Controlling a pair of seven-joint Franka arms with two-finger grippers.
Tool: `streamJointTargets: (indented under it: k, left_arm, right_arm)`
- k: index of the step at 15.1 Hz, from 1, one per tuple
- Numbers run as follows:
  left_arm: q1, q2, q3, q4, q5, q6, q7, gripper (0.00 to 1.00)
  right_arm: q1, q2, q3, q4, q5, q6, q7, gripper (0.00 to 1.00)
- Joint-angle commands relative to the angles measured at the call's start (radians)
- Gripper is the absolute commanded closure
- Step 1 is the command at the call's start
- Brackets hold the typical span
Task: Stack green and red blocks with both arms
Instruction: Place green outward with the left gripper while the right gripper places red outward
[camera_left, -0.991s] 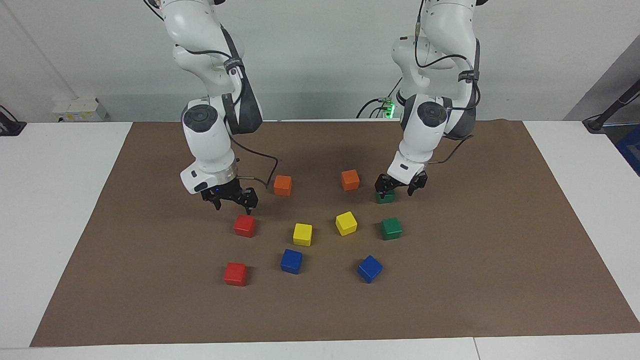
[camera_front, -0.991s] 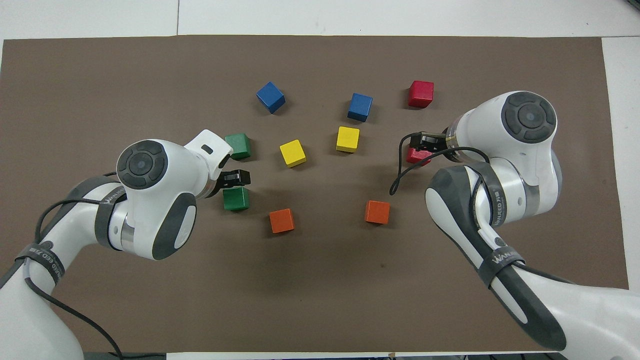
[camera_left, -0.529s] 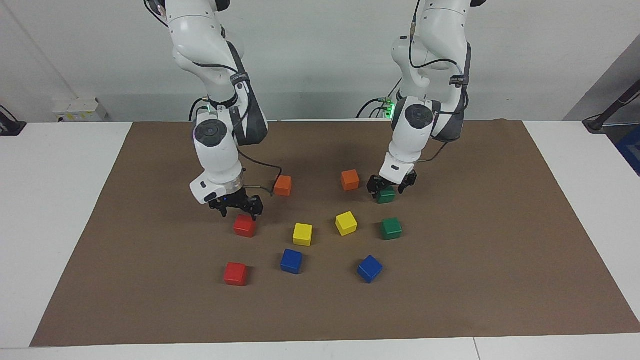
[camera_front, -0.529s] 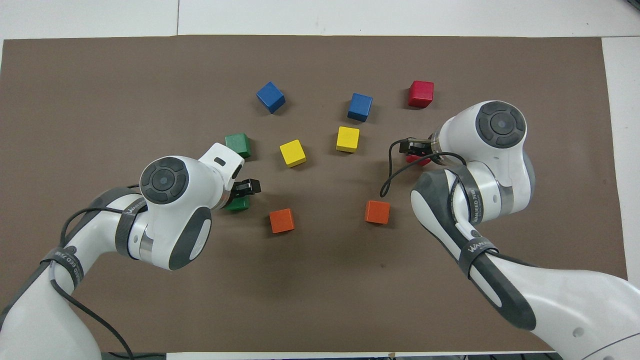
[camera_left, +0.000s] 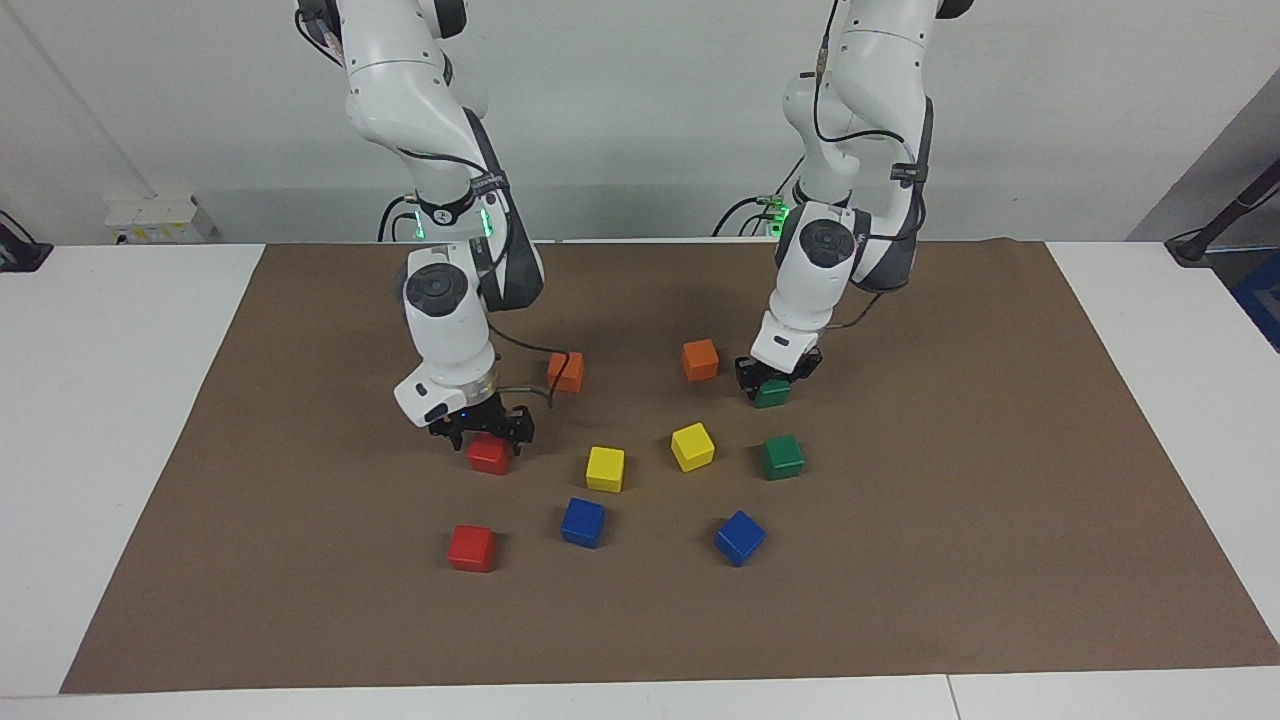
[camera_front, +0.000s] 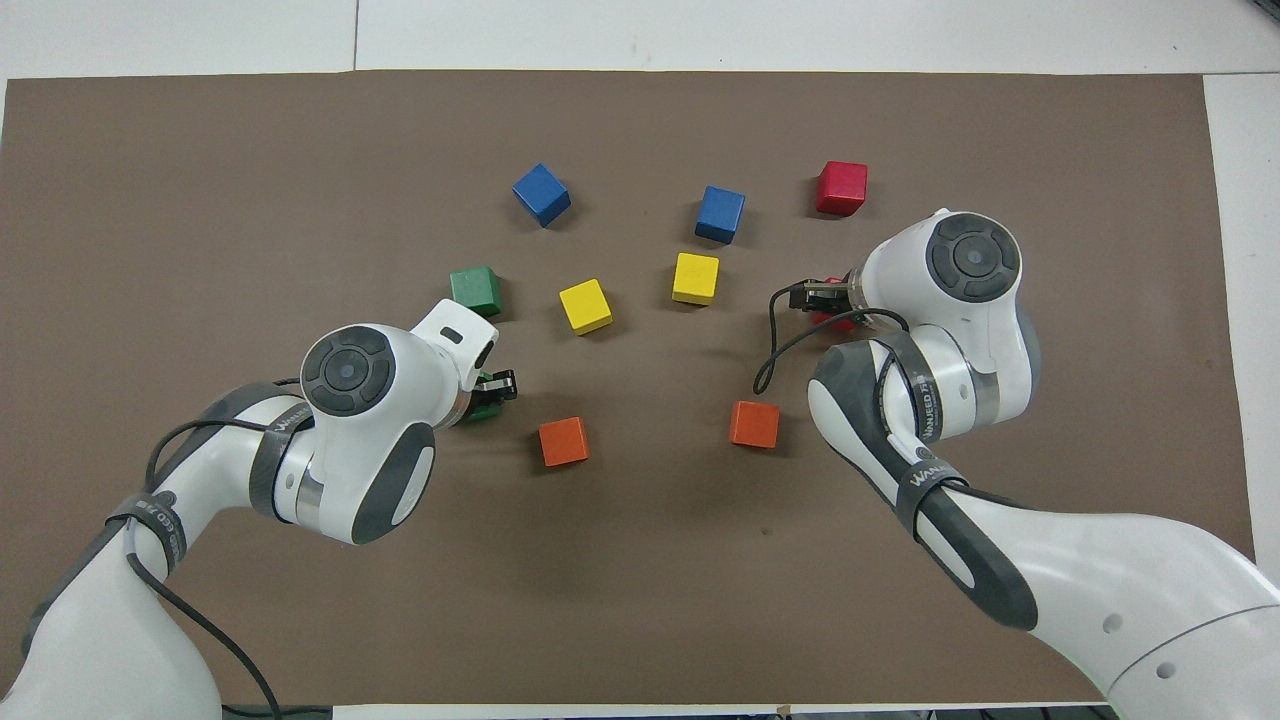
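- Pick-up step, both arms down at once. Left gripper is closing on the green block nearer the robots, which sits on the mat beside an orange cube.
- Right gripper is low over the red block nearer the robots, fingers spread, nothing held.
- Spare green block and spare red block sit farther out.
- Next I'd guess: right closes, then both lift straight up and carry to the spares.
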Motion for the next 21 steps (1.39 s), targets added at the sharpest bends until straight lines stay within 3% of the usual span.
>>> streamJointTargets:
  k: [1,3,5,9,12,15,19,21]
  left_arm:
    - [0.046,-0.039,0.018,0.120,0.004,-0.236,0.036,1.00]
    - [0.118,-0.033,0.017,0.187,0.004,-0.302,0.179,1.00]
    - [0.187,-0.027,0.018,0.195,0.006,-0.274,0.298,1.00]
    - [0.311,-0.011,0.018,0.195,0.009,-0.188,0.500,1.00]
    - [0.391,0.018,0.018,0.192,0.012,-0.133,0.617,1.00]
    - [0.399,0.081,0.018,0.184,0.013,-0.058,0.642,1.00]
    - [0.416,0.105,0.023,0.179,0.021,-0.030,0.650,1.00]
    - [0.421,0.107,0.023,0.187,0.100,-0.030,0.651,1.00]
  right_arm:
    - [-0.009,0.013,0.003,-0.005,-0.011,0.043,-0.021,0.01]
    - [-0.011,0.019,0.003,-0.004,-0.011,0.057,-0.018,0.05]
    - [-0.011,0.019,0.003,-0.005,-0.011,0.055,-0.009,0.22]
    - [-0.011,0.019,0.003,-0.005,-0.008,0.051,-0.006,1.00]
    - [-0.012,0.019,0.003,-0.001,-0.007,0.040,-0.007,1.00]
    - [-0.026,-0.006,0.001,0.006,-0.007,-0.009,-0.018,1.00]
    - [-0.076,-0.137,-0.005,0.010,-0.013,-0.187,-0.091,1.00]
    - [-0.138,-0.185,-0.005,0.006,-0.011,-0.235,-0.192,1.00]
